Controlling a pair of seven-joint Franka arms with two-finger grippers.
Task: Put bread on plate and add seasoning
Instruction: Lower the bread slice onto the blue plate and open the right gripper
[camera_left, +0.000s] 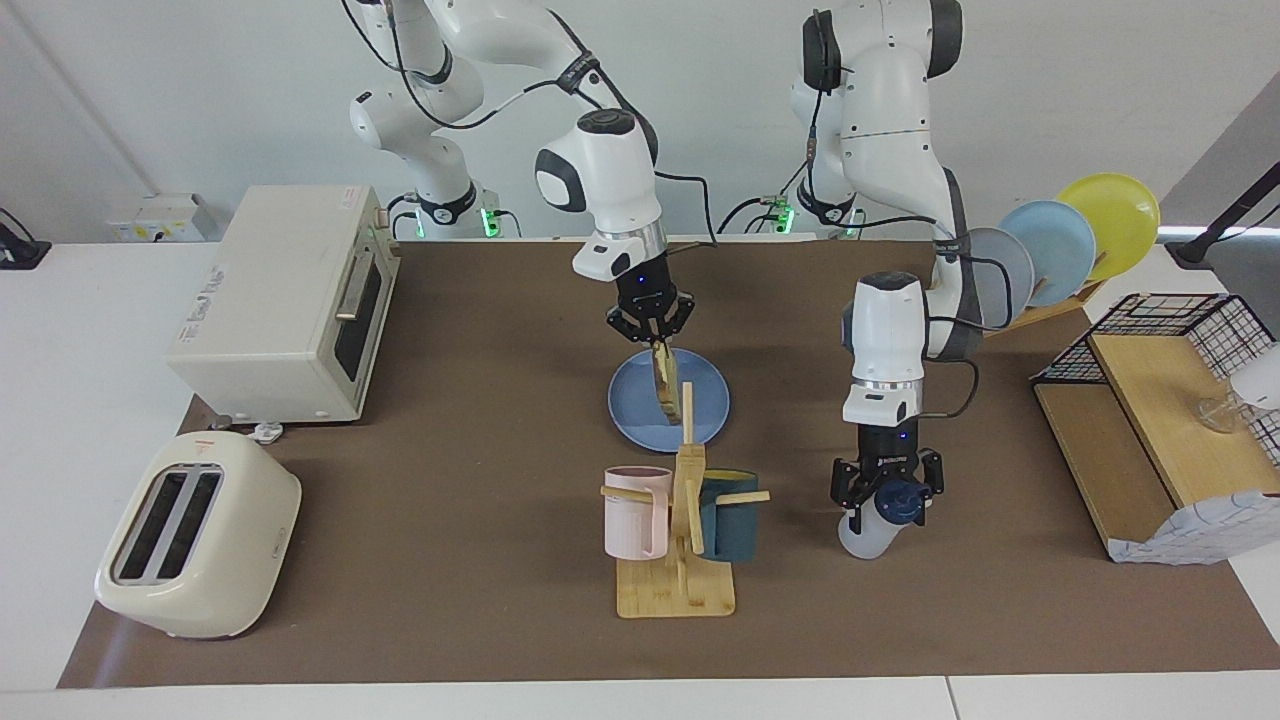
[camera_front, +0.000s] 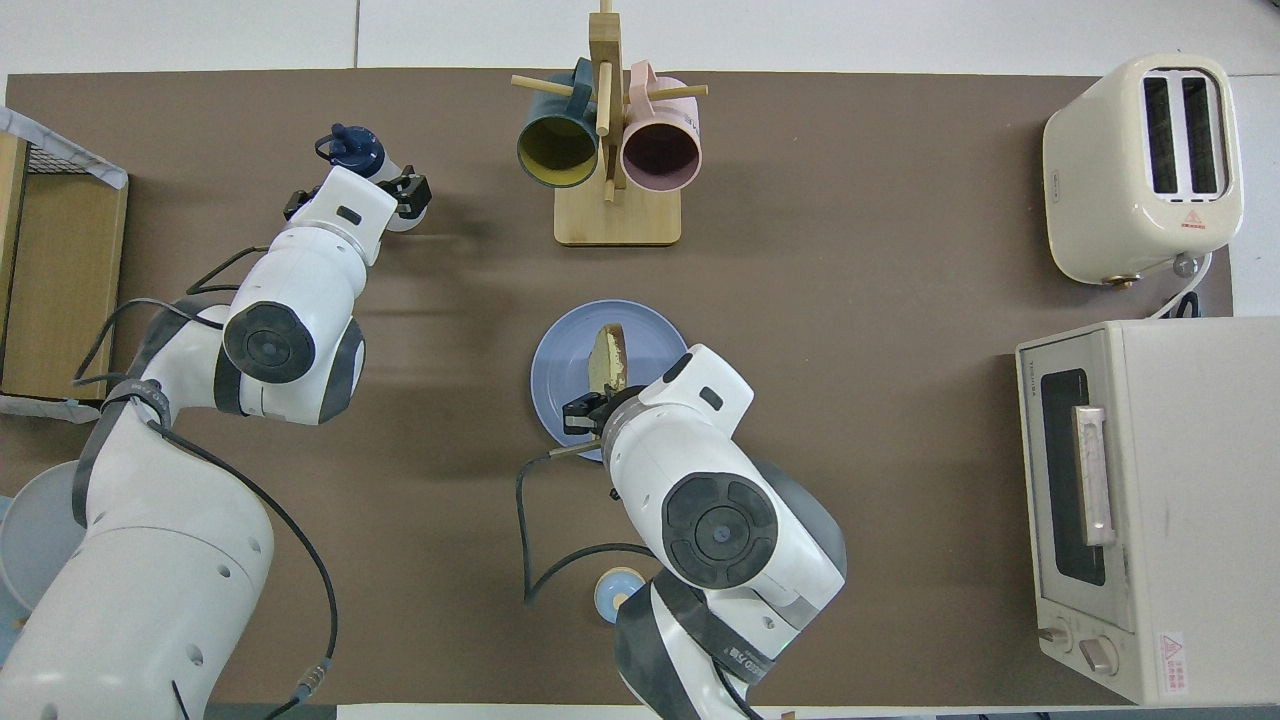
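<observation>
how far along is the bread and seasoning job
Nothing finished yet. In hand: the right gripper holds the bread edge-down over the plate; the left gripper is open around the seasoning. Left: lay the bread flat, grip the bottle, season.

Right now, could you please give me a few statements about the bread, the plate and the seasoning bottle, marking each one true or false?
1. The right gripper holds the bread on edge over the plate. True.
2. The bread lies flat on the plate. False: it hangs upright, still gripped.
3. The left gripper is open around the seasoning bottle. True.
4. The seasoning bottle stands on the plate. False: it stands on the mat, toward the left arm's end.
5. The mug rack holds two mugs. True.
</observation>
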